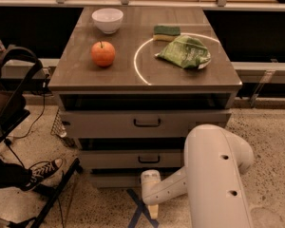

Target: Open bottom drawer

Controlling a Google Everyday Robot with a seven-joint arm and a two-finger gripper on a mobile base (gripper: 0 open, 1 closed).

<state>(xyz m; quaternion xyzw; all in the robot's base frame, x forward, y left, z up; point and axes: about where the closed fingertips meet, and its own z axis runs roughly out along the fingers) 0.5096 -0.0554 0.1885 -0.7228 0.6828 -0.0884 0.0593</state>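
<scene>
The bottom drawer point(115, 178) is the lowest of three pale drawer fronts in the cabinet, and only its left part shows. Its handle is hidden behind my arm. My gripper point(153, 210) hangs low in front of the bottom drawer's middle, pointing down toward the floor. The white wrist point(150, 183) sits a little way out from the drawer front. The big white arm link point(218, 175) covers the cabinet's lower right corner. The middle drawer point(133, 158) and the top drawer point(142, 123) each show a dark bar handle.
On the cabinet top point(76, 72) are a white bowl point(107, 19), an orange fruit point(103, 53), a sponge point(166, 32) and a green bag point(185, 52). A blue tape cross point(137, 212) marks the floor. A person's shoe point(43, 169) and a black chair frame point(19, 103) stand at left.
</scene>
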